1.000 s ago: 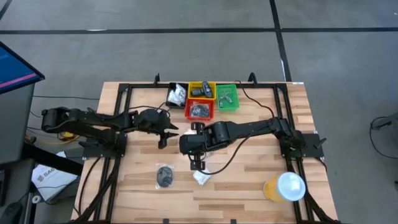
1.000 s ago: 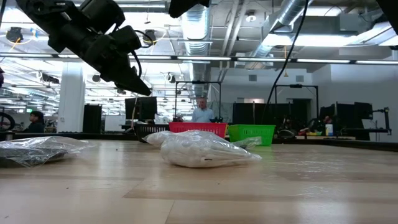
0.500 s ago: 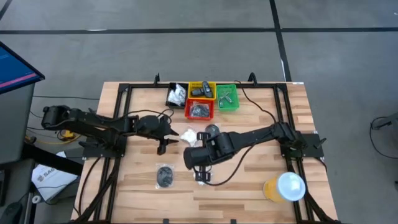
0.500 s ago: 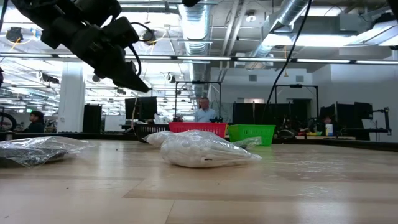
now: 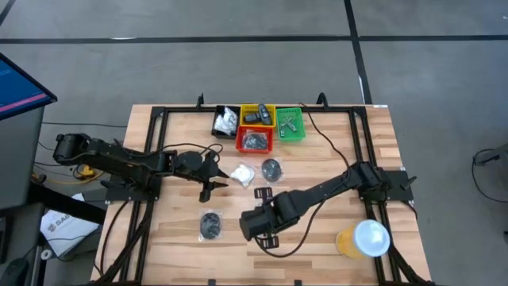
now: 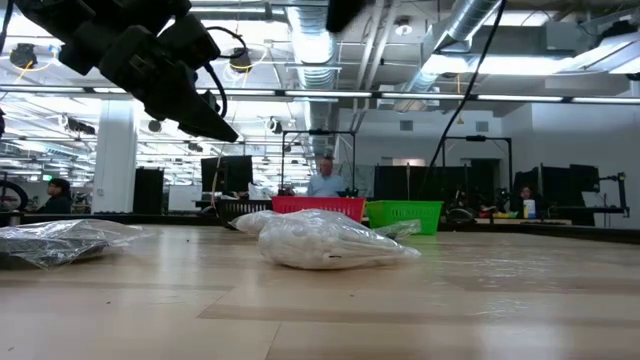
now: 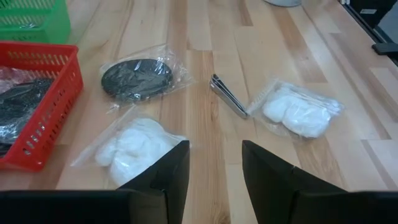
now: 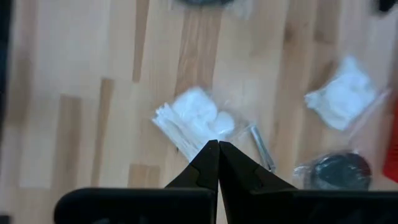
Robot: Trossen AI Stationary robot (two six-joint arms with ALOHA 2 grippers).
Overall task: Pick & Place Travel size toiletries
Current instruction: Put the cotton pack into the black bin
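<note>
Several travel size toiletries lie loose on the wooden table point(image 5: 333, 143). Mid-table are a white crinkly packet point(image 7: 134, 146), a dark grey disc in clear wrap point(image 7: 137, 78) and a slim silvery metal tool. Nearer the front lie a second white packet point(image 8: 194, 121) and a bagged dark disc point(image 5: 210, 225). My left gripper point(image 7: 214, 165) hovers open just left of the mid-table packet, nothing between its fingers. My right gripper point(image 8: 218, 144) is shut and points down above the second packet, which its arm hides in the high view.
Black point(image 5: 225, 121), yellow point(image 5: 258, 114), green point(image 5: 290, 124) and red point(image 5: 255, 141) bins holding sorted items stand at the far middle. An orange cup with a white lid point(image 5: 363, 238) stands at the near right. Black frame rails run along both table sides.
My right gripper has travelled from mid-table toward the near edge and come down somewhat, staying shut; this has uncovered the mid-table packet and disc in the high view. My left gripper has swung a little toward the near edge.
</note>
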